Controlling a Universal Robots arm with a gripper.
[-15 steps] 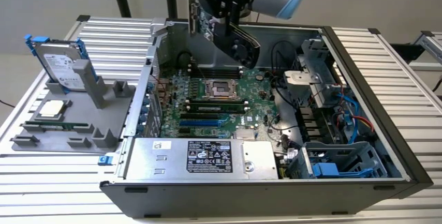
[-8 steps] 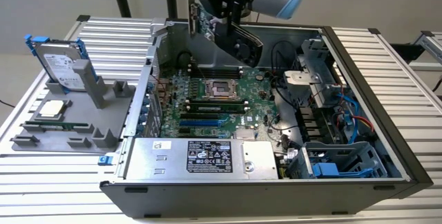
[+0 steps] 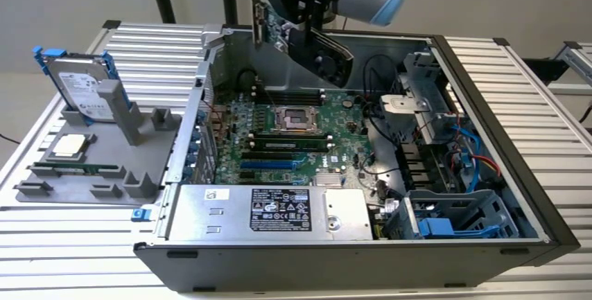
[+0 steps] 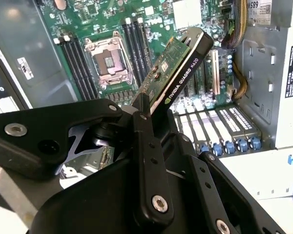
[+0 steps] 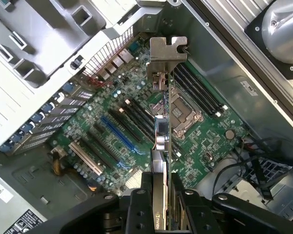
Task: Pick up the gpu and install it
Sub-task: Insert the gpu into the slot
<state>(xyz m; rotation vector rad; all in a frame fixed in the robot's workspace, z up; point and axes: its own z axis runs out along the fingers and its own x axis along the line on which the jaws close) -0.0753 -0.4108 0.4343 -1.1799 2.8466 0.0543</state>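
The open computer case [image 3: 324, 265] lies below the gripper, its motherboard [image 3: 347, 149] facing up. The gripper [image 4: 139, 107] is closed on the gpu [image 4: 180, 68] and holds it in the air, clear of the board. The card's long axis runs across the fingers, with the silver bracket [image 5: 167, 51] at one end. The blue expansion slot [image 5: 118, 136] sits beneath, to one side of the card.

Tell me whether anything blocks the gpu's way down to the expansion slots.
Nothing visible does. The gripper holds the gpu in the air over the open case, and only clear space lies between the card and the motherboard's slots.
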